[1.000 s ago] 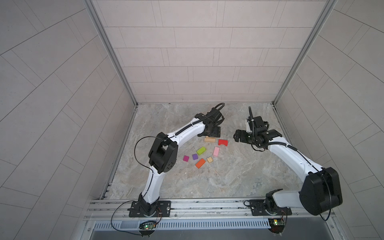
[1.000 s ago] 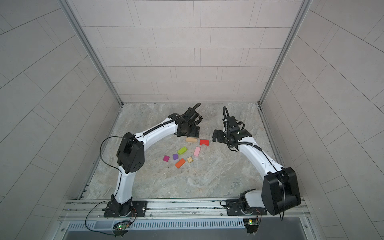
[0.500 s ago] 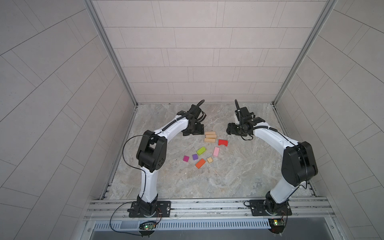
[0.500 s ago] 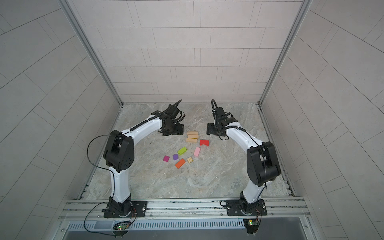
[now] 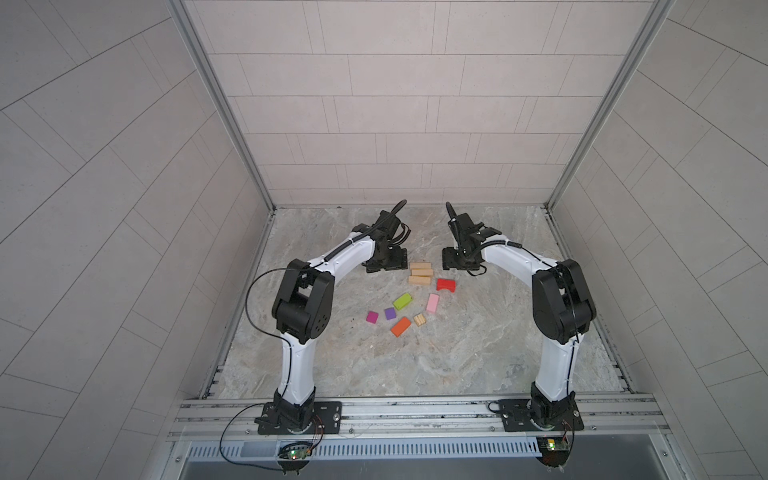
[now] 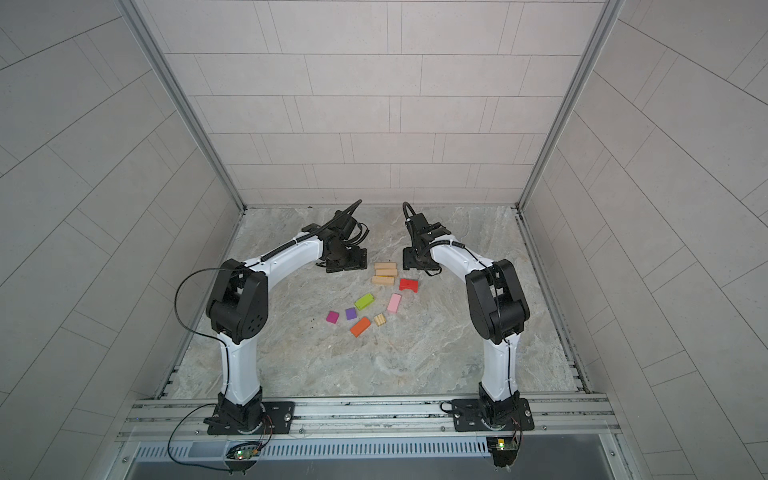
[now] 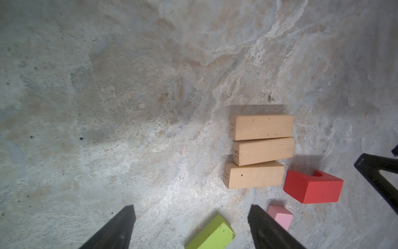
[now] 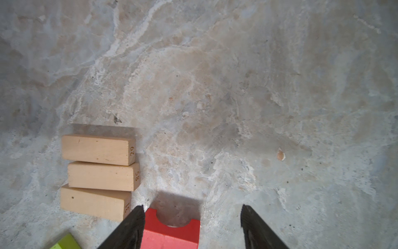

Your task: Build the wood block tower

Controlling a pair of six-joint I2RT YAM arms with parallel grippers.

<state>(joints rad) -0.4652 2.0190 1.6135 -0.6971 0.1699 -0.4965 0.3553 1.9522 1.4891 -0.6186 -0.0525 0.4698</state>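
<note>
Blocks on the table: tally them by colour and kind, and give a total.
Tan bars: 3
Ridged tan block: 1
Green block: 1
Pink block: 1
Orange block: 1
Red arch: 1
Magenta cube: 1
Purple cube: 1
Total: 10

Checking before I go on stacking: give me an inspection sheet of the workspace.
Surface: marbled tabletop, no spills seen.
Job's things: three tan bars side by side, touching; red arch, green block, pink block, orange block, magenta cube, purple cube, ridged piece loose, unstacked.
Clutter: nothing seen.
Grippers: left gripper open, empty; right gripper open, by the red arch.
Cables: black cable loops off left arm.
Surroundings: tiled walls, front rail.
</note>
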